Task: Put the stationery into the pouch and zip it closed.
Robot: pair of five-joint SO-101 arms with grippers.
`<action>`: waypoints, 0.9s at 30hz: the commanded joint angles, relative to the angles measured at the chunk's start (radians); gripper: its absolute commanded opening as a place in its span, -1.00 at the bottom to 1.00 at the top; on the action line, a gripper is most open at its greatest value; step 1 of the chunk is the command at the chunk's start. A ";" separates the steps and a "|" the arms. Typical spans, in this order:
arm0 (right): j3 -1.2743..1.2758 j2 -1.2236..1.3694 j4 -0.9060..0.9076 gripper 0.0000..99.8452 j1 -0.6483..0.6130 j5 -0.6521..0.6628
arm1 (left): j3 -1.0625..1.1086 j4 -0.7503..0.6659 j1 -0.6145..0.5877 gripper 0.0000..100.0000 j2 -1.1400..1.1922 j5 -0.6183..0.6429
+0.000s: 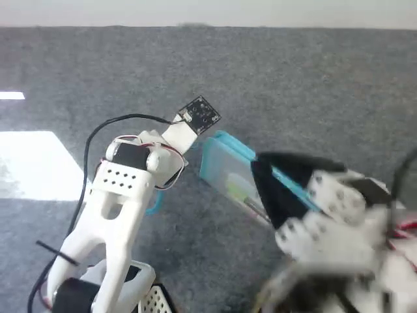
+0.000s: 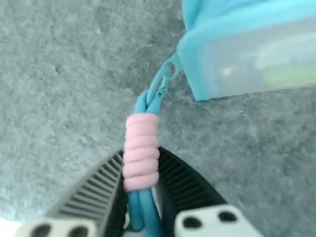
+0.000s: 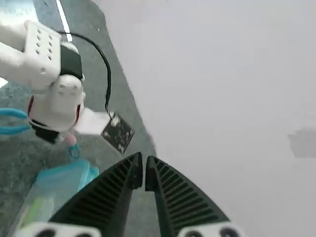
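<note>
Clamping the cord (image 2: 149,101), left hand (image 2: 141,183) hides its end.

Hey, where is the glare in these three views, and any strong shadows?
High view: a bright patch of light washes out the table at the left edge; no hard shadows. Left wrist view: soft, even light on the pouch and its cord, no glare. Right wrist view: a pale background reads flat white.
</note>
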 commanded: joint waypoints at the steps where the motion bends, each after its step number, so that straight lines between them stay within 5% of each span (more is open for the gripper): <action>1: 0.166 0.153 0.016 -0.98 0.159 0.043 | -0.076 0.063 -0.006 -0.93 -0.107 -0.002; 10: 0.491 0.429 -0.091 -0.77 0.174 -0.002 | -0.125 0.152 -0.006 -0.93 -0.256 0.083; 17: 0.595 0.501 -0.142 -0.52 0.130 -0.120 | -0.133 0.144 -0.026 -0.93 -0.167 0.132; 23: 0.733 0.513 -0.265 -0.49 0.127 -0.146 | -0.222 0.152 -0.091 -0.93 -0.112 0.143; 27: 0.764 0.510 -0.297 -0.49 0.145 -0.373 | -0.297 0.224 -0.091 -0.93 -0.104 0.184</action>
